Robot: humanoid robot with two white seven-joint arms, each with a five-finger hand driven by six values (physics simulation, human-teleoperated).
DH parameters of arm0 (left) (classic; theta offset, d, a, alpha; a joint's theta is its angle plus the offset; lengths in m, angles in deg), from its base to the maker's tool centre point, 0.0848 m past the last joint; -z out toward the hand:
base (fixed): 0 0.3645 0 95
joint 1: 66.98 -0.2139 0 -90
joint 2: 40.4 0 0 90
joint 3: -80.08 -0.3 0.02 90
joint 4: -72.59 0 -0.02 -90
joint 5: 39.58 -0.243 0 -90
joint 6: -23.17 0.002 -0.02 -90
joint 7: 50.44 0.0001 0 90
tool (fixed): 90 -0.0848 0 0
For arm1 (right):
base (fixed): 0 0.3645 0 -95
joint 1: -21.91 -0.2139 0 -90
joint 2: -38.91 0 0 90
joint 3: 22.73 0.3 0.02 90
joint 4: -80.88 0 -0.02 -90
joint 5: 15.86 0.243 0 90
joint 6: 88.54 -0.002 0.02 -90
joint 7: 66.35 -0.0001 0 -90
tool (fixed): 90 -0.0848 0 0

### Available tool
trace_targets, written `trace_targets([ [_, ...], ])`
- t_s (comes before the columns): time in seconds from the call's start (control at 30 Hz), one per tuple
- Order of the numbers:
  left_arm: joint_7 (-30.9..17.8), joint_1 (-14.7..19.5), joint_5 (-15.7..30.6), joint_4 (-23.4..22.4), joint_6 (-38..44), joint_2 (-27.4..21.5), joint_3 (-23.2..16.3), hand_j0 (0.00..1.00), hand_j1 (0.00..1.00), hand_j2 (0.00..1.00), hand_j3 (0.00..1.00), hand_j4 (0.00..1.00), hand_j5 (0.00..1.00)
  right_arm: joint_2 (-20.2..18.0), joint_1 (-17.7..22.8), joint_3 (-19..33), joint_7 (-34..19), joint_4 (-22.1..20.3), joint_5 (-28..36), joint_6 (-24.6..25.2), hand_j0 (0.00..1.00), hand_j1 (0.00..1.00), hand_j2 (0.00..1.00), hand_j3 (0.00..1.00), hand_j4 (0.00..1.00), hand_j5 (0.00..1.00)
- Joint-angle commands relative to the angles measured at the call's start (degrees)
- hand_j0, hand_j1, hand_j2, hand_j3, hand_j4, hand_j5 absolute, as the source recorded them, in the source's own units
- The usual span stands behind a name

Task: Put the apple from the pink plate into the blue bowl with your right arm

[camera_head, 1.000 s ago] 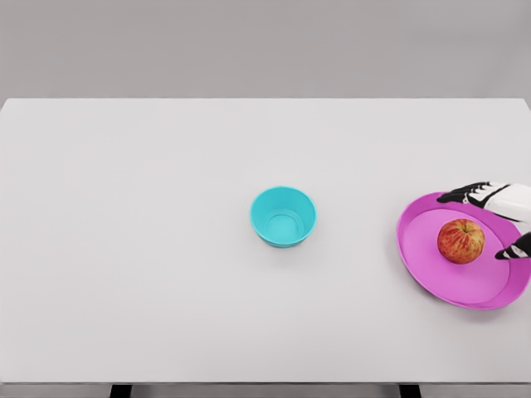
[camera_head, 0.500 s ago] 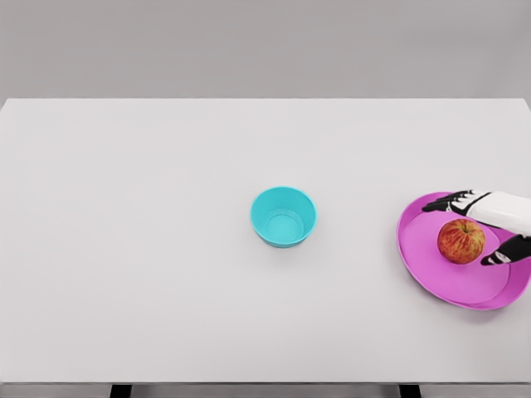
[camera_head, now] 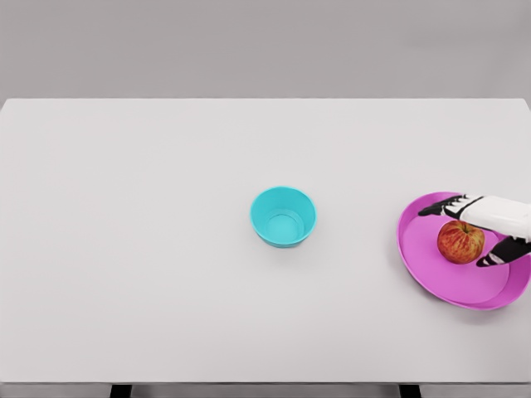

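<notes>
A red and yellow apple (camera_head: 459, 242) lies on the pink plate (camera_head: 423, 265) at the table's right side. My right hand (camera_head: 465, 234) comes in from the right edge and reaches over the apple, open: dark-tipped fingers (camera_head: 436, 209) lie past its far side and the thumb (camera_head: 491, 259) sits at its near right. I cannot tell whether they touch the fruit. The blue bowl (camera_head: 284, 215) stands empty near the table's middle, well to the left of the plate. My left arm is out of view.
The white table (camera_head: 149, 249) runs across the whole view, with its far edge at the top and its front edge near the bottom. The plate sits close to the table's right edge.
My right hand has moved left over the plate, so its fingers and thumb now flank the apple more closely. Apple, plate and bowl have stayed where they were.
</notes>
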Motion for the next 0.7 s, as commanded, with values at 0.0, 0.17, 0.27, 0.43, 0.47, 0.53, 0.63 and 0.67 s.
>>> trace_targets([
  [0.0,0.0,0.0,0.1,0.0,0.0,0.0,0.0,1.0,1.0,1.0,1.0,1.0,1.0,0.1,0.0,-0.5,0.0,0.7,0.1,0.0,1.0,1.0,1.0,1.0,1.0,1.0],
  [0.17,0.0,0.0,0.1,0.0,0.0,0.0,0.0,1.0,1.0,1.0,1.0,1.0,1.0,0.2,-0.1,-0.9,0.0,0.8,0.1,0.2,1.0,1.0,1.0,1.0,1.0,1.0],
  [0.27,0.0,0.1,0.1,0.0,0.0,0.0,0.0,1.0,1.0,1.0,1.0,1.0,1.0,0.9,-0.2,-0.5,0.0,1.1,0.0,0.1,0.85,0.85,0.85,0.85,0.85,0.85],
  [0.43,0.0,0.0,0.1,0.0,0.0,0.0,0.0,1.0,1.0,1.0,1.0,1.0,1.0,2.1,-0.2,-0.4,0.0,4.5,0.0,-2.8,0.69,0.69,0.69,0.69,0.69,0.69],
  [0.47,0.0,0.1,0.1,0.0,0.0,0.0,0.0,1.0,1.0,1.0,1.0,1.0,1.0,2.2,-0.2,-0.4,0.0,4.9,0.0,-3.0,0.65,0.65,0.65,0.65,0.65,0.65],
  [0.53,0.0,0.0,0.1,0.0,0.0,0.0,0.0,1.0,1.0,1.0,1.0,1.0,1.0,3.4,-1.0,-0.4,0.0,5.5,0.0,-3.7,0.58,0.58,0.58,0.58,0.58,0.58],
  [0.63,0.0,0.0,0.1,0.0,0.0,0.0,-0.1,1.0,1.0,1.0,1.0,1.0,1.0,4.1,-1.1,-0.4,0.0,5.9,0.0,-3.8,0.55,0.55,0.55,0.55,0.55,0.55],
  [0.67,0.0,0.0,0.1,0.0,0.0,0.0,0.0,1.0,1.0,1.0,1.0,1.0,1.0,4.2,-1.4,-0.4,0.0,5.9,0.0,-3.8,0.54,0.54,0.54,0.54,0.54,0.54],
])
